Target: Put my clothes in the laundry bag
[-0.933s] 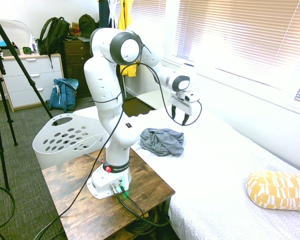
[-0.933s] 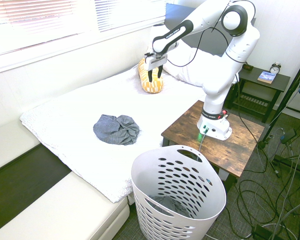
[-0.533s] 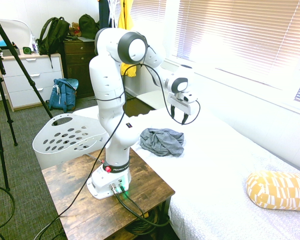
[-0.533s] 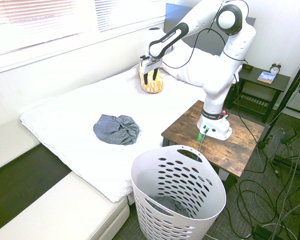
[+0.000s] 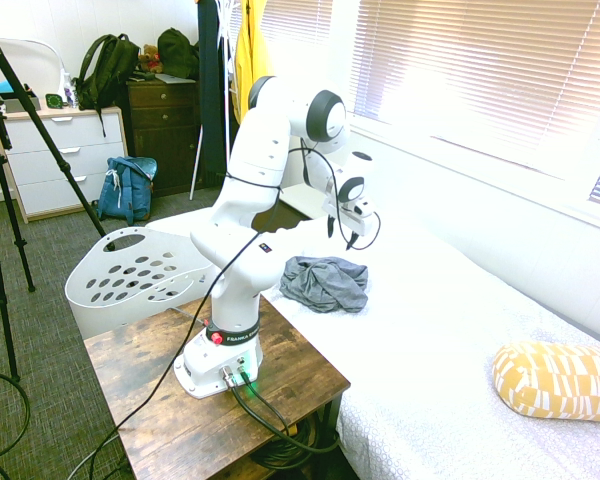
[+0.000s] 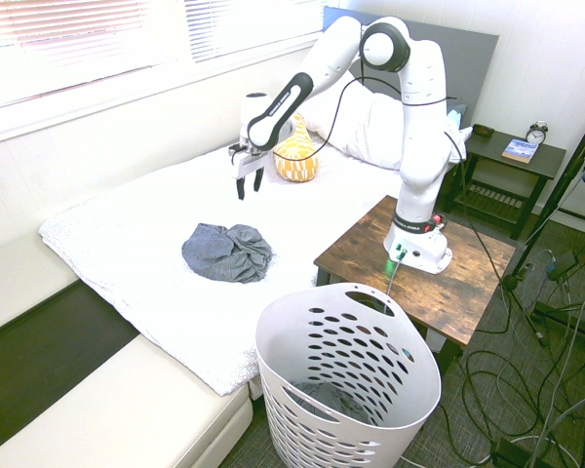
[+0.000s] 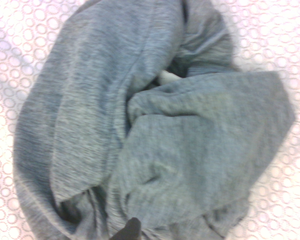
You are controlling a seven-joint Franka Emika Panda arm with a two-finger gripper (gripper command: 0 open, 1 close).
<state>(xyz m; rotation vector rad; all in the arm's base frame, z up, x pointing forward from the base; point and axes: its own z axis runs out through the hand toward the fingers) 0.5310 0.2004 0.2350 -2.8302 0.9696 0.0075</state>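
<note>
**Bright bedroom, blinds drawn**

White bed [image 6: 127, 244] with textured cover along the window wall. Slatted blinds [image 5: 480, 70] glowing with daylight. Yellow patterned pillow [image 5: 558, 380] near the bed's head end, grey headboard [image 6: 468, 49] behind. Dark wooden side table [image 5: 210, 390] beside the bed's edge. Grey carpet [image 5: 40, 330]. White dresser [image 5: 60, 160] and dark chest of drawers [image 5: 160, 125] against the far wall. Nightstand [image 6: 512, 161] carrying a small clock [image 6: 536, 134].

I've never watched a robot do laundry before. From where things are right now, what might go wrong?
The grey clothes are a loose, crumpled bundle, so the open gripper above them, jaws pointing down, may pinch only one fold and let the rest trail or slip. It could also snag the white bedcover underneath. The laundry basket sits off the bed, so the bundle might drop on the way.
</note>
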